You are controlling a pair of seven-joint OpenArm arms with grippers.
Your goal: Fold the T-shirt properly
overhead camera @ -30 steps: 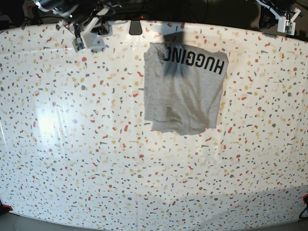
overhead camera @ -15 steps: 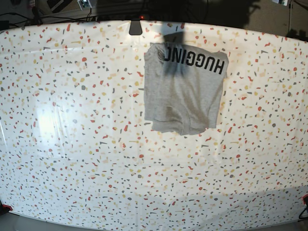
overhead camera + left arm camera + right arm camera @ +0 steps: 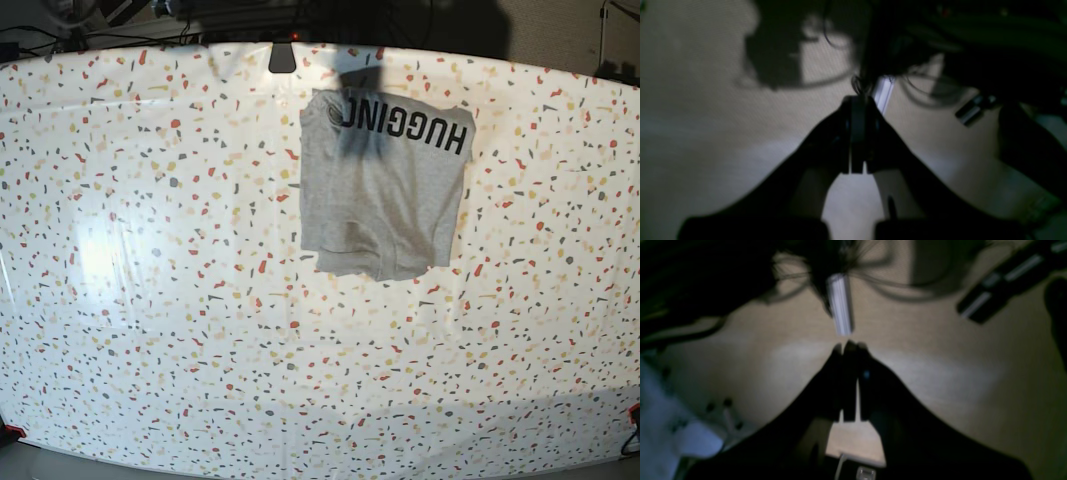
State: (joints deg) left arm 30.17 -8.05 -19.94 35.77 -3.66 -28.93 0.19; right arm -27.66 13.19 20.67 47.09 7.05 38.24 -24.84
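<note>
The shirt (image 3: pixel 383 190) is lying as a compact grey rectangle toward the far middle of the bench (image 3: pixel 150 330), lettering showing along its far edge, and it is sitting well apart from both sets of fingers, neither of which is appearing in the base view. The left gripper (image 3: pixel 858 100) is showing its fingers pressed together with nothing between them, pointing at a plain beige floor and dark cables beyond the bench. The right gripper (image 3: pixel 850 345) is likewise showing fingers closed and holding nothing, over the same kind of floor. Judging from this, the folding is looking finished or nearly so, with the arms still moving off the bench; the near hem is lying slightly uneven, so any next move would be calling for both arms to reach in and square that edge. Both wrist views are dim and blurred, so the objects past the fingers are hard to name. Whether the sleeves are tucked neatly underneath is hidden by the top layer.
</note>
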